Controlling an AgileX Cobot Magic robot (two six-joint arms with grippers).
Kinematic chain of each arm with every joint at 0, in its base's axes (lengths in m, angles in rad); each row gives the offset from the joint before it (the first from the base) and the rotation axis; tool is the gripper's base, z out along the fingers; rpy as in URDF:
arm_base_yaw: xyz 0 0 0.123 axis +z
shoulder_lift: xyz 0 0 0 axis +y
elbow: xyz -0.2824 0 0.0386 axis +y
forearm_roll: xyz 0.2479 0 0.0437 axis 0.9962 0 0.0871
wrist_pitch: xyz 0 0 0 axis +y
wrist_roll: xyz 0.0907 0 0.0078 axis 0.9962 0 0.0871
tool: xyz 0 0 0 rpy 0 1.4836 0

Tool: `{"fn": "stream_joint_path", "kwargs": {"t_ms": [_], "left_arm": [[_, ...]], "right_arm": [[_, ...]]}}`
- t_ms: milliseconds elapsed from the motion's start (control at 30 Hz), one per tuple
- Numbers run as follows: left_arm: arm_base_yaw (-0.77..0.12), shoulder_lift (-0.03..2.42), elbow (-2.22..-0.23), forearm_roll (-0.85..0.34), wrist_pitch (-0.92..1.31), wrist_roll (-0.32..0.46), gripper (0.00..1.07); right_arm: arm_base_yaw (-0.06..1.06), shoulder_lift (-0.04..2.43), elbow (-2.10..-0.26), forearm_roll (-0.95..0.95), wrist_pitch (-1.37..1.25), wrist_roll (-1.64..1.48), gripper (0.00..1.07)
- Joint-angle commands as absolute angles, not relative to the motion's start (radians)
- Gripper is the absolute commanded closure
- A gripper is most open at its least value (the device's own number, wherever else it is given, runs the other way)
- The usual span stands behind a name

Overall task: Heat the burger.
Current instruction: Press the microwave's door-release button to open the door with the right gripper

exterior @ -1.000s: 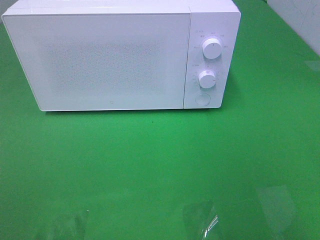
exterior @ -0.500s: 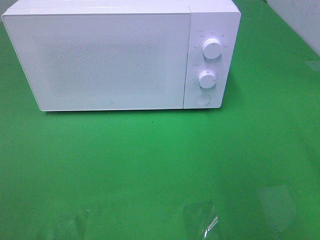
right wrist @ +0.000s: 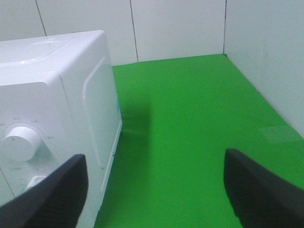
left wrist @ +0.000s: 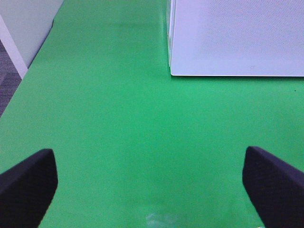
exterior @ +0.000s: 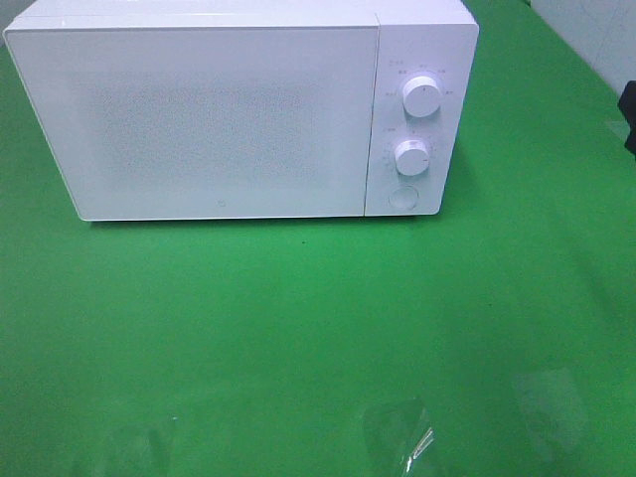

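The burger shows in no view. It may sit behind the shut door of the microwave or lie off the table; I cannot tell which.

The left gripper and right gripper both stand wide open, holding nothing. The left hangs over bare table near the door's far corner, and the right is just beside the panel end.

The next step is probably opening the door with the round button under the 2 knobs. It is best pressed squarely with 1 fingertip, without nudging the lower knob, and with the left arm kept out of the door's swing.
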State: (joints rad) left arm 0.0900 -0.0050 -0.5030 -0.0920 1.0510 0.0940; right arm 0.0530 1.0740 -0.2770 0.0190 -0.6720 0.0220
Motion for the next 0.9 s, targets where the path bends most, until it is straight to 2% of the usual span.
{"fn": "stream_joint_path", "kwargs": {"t_ms": [33, 133, 233, 267, 367, 433, 700, 800, 900], "left_arm": [[0.090, -0.022, -0.499, -0.095, 1.037, 0.093, 0.09], [0.090, -0.021, -0.499, -0.095, 1.037, 0.093, 0.09], [0.090, -0.021, -0.499, -0.095, 1.037, 0.093, 0.09], [0.090, -0.021, -0.499, -0.095, 1.037, 0.093, 0.09], [0.090, -0.021, -0.499, -0.095, 1.037, 0.093, 0.09], [0.090, -0.021, -0.499, -0.095, 1.037, 0.093, 0.09], [0.090, -0.021, -0.499, -0.095, 1.037, 0.093, 0.09], [0.090, -0.021, -0.499, -0.095, 1.037, 0.093, 0.09], [0.090, -0.021, -0.499, -0.095, 1.037, 0.093, 0.09]], "right_arm": [[0.058, 1.123, -0.272, 0.068, -0.741, -0.017, 0.31], [0.144, 1.208, -0.272, 0.189, -0.814, -0.120, 0.31], [0.177, 1.225, -0.272, 0.221, -0.830, -0.146, 0.31], [0.267, 1.287, -0.272, 0.339, -0.901, -0.225, 0.31], [0.297, 1.307, -0.272, 0.376, -0.926, -0.240, 0.31], [0.393, 1.372, -0.272, 0.480, -1.016, -0.270, 0.32], [0.553, 1.480, -0.274, 0.589, -1.145, -0.270, 0.32], [0.646, 1.535, -0.290, 0.663, -1.173, -0.270, 0.32], [0.681, 1.564, -0.307, 0.690, -1.176, -0.270, 0.32]]}}
